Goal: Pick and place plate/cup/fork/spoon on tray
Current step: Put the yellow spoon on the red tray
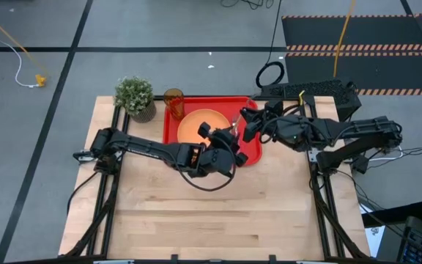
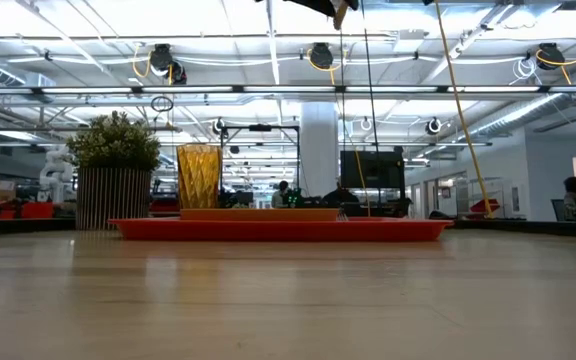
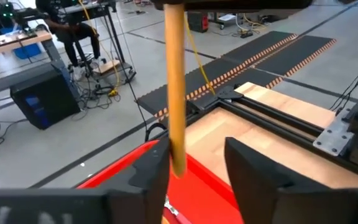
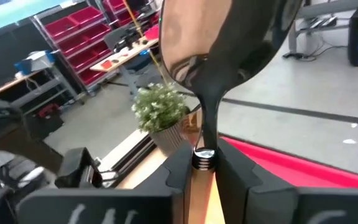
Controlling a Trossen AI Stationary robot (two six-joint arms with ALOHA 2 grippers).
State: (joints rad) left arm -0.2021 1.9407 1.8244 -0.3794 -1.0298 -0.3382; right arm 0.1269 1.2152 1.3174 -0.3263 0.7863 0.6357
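1. Right tool (image 4: 205, 163) is pinched on the spoon (image 4: 194, 46), bowl up.
2. Left tool (image 3: 194, 163) is spread around its handle, over the tray (image 1: 251, 154).
3. Light, stiff, slippery: grip mid-handle.

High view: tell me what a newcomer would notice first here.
Both dark arms meet over the red tray at the table's far edge, where the orange plate lies and the amber cup stands in a far corner. The right gripper holds the spoon, bowl away from the wrist, its handle reaching toward the left gripper. A potted plant stands beside the tray, next to the cup.
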